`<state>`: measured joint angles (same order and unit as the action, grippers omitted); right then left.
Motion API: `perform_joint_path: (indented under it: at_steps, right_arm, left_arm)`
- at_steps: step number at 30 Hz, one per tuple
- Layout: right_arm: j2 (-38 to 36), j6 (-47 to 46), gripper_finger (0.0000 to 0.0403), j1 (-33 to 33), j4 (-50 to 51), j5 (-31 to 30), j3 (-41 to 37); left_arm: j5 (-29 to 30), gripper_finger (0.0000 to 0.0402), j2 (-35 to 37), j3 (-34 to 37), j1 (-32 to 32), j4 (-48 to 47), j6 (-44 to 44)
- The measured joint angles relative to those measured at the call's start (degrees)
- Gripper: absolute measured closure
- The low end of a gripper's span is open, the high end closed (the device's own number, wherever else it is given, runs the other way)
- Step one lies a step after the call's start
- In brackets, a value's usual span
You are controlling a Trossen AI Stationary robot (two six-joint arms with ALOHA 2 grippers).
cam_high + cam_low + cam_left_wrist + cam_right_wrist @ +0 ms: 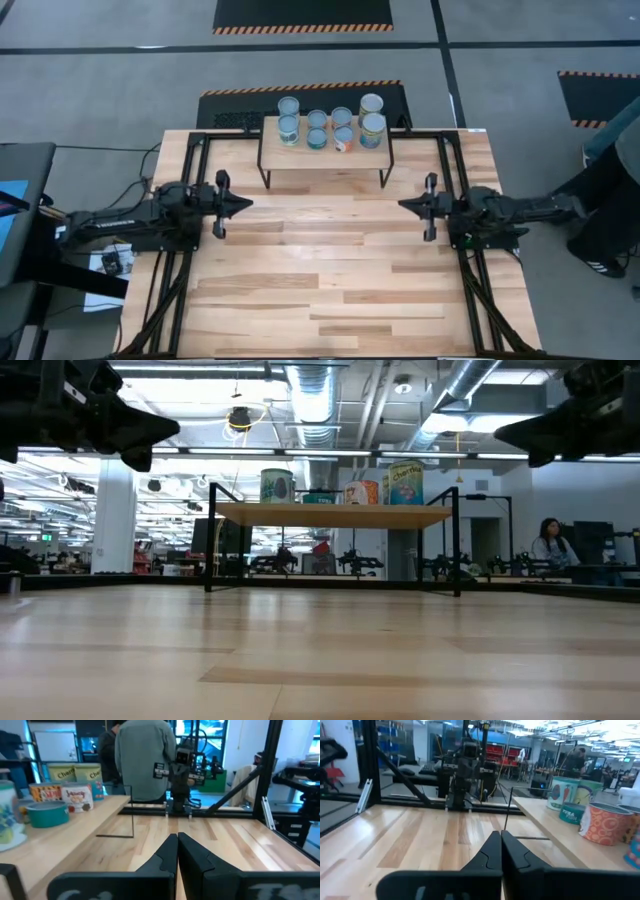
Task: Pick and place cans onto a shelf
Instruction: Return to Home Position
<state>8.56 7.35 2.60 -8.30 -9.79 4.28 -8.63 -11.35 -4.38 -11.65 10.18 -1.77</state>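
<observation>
Eight cans (371,128) on the shelf (325,160); low view hides some behind others; left hand (248,203), right hand (402,204) pinched together

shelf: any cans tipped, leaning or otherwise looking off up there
Nothing stands out. All eight cans stand upright on the shelf, in two rows toward its far side, none tipped or leaning. The left gripper and right gripper are shut on nothing, high over the table at either side.

Four cameras, one table (330,290).
One stares straight down, one skims the planks; wrist cameras face each other. All catch the shelf (325,160).
</observation>
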Motion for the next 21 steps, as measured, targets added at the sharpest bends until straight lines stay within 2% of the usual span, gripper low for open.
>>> perform_joint_path:
  at_steps: [3,6,15,21]
  right_arm:
    - [-7.5,-0.3,0.0396,-0.2,6.3,-0.3,-0.1]
    - [-8.4,-0.1,0.0396,-0.4,8.1,-1.1,-0.2]
    - [-8.3,-1.0,0.0396,-3.7,3.7,-2.1,-3.8]
    - [-8.4,-1.6,0.0396,-6.8,2.7,0.8,-3.8]
  left_arm:
    - [1.5,0.0401,5.4,0.0,-0.1,-4.4,1.1]
    - [4.0,0.0401,11.3,0.0,-0.1,-9.1,1.8]
    - [4.4,0.0401,11.2,0.9,-0.1,-9.5,1.8]
    - [4.4,0.0401,11.3,0.9,-0.1,-9.6,2.1]
